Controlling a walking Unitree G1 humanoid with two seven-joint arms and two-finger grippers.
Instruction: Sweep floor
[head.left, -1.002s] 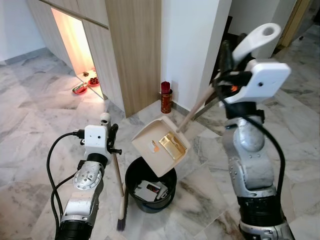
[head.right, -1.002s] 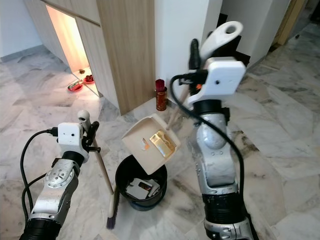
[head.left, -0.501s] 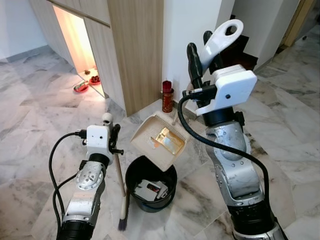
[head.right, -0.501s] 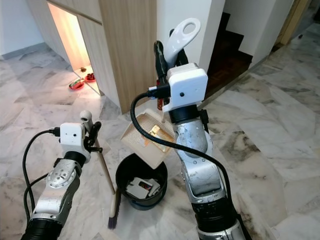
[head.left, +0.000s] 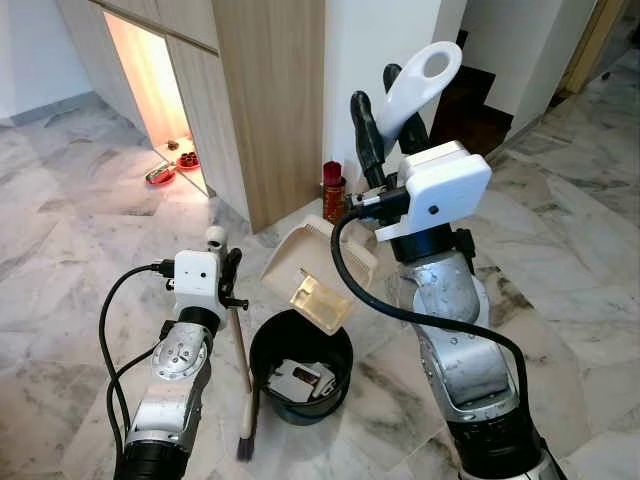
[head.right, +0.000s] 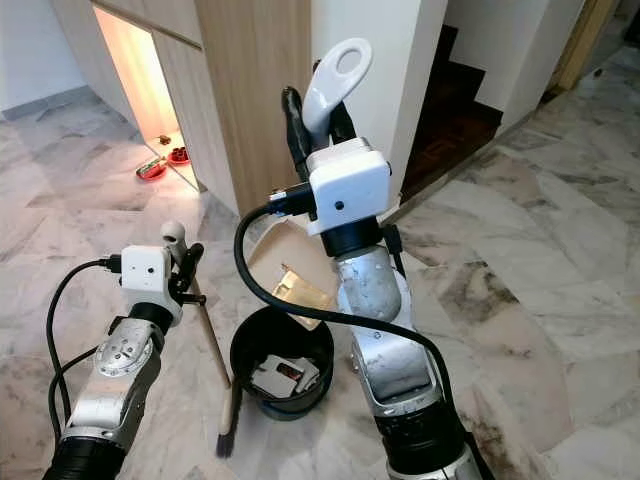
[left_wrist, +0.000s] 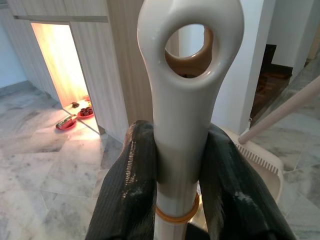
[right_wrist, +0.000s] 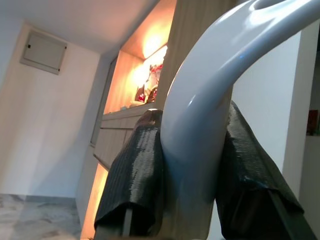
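Right now the marble floor (head.left: 80, 290) carries everything, and just off the foot of the wooden cabinet (head.left: 262, 100) stands the round black bin (head.left: 301, 365), with a grey box and paper scraps lying inside. Tipped steeply above the bin's rim hangs the beige dustpan (head.left: 312, 272), a golden wrapper sliding at its lower lip. The right gripper (head.left: 385, 110) is raised high, fingers clamped on the dustpan's white looped handle. Beside the bin, the left gripper (head.left: 222, 262) pinches the top of the broom (head.left: 243, 395), whose dark bristles touch the floor. A small red jar (head.left: 333, 192) stands against the wall.
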